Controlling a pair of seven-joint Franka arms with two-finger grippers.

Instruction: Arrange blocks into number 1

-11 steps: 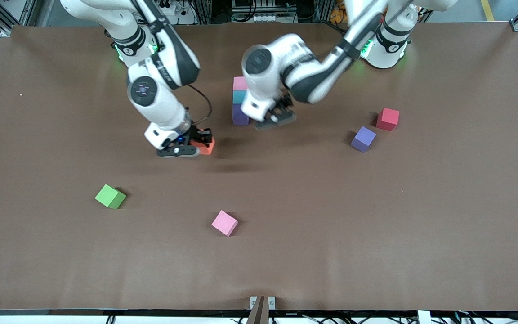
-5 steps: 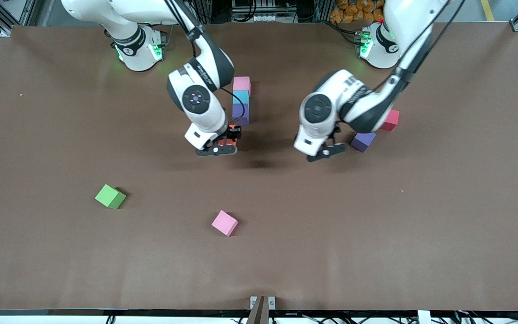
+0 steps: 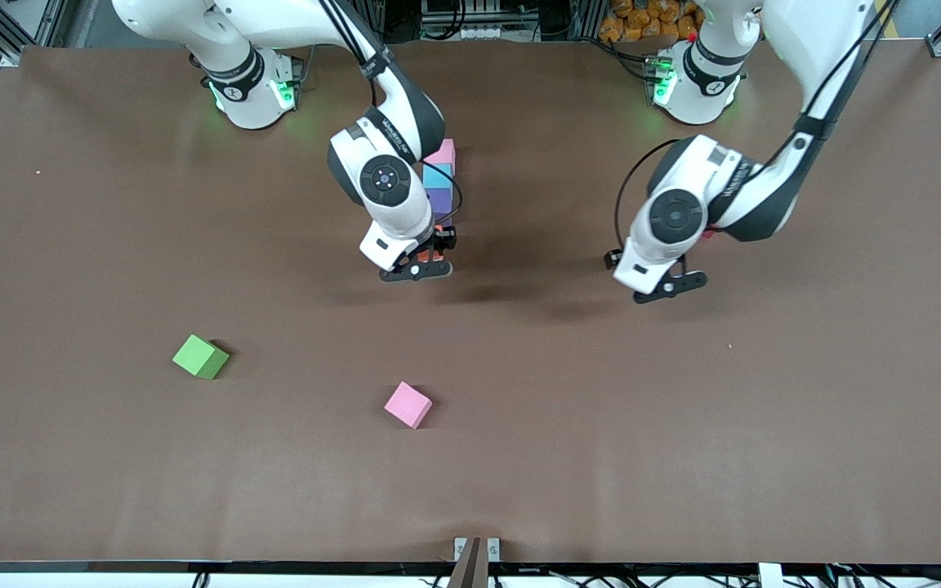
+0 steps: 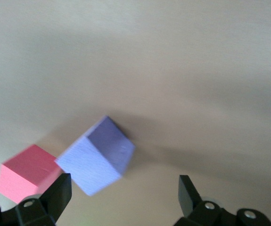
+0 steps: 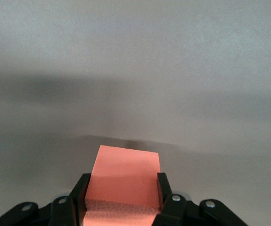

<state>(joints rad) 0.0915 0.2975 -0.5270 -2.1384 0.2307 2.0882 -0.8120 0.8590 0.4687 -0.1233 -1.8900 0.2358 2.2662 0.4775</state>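
A pink block (image 3: 441, 152), a light blue block (image 3: 436, 175) and a purple block (image 3: 439, 202) lie touching in a column. My right gripper (image 3: 419, 266) is shut on the orange block (image 5: 126, 179), low over the table at the column's purple end. The left gripper (image 3: 668, 286) hangs open over the second purple block (image 4: 97, 157), which lies close to one finger (image 4: 59, 194) and is hidden by the arm in the front view. A loose pink block (image 3: 408, 404) lies much nearer the front camera.
A crimson red cube (image 4: 27, 174) sits right beside the second purple block. The green cube (image 3: 200, 357) lies toward the right arm's end of the table, a little farther from the front camera than the loose pink block.
My right gripper has carried the orange block sideways to the column's purple end. The left arm has swung away from the column and now hangs over the second purple block.
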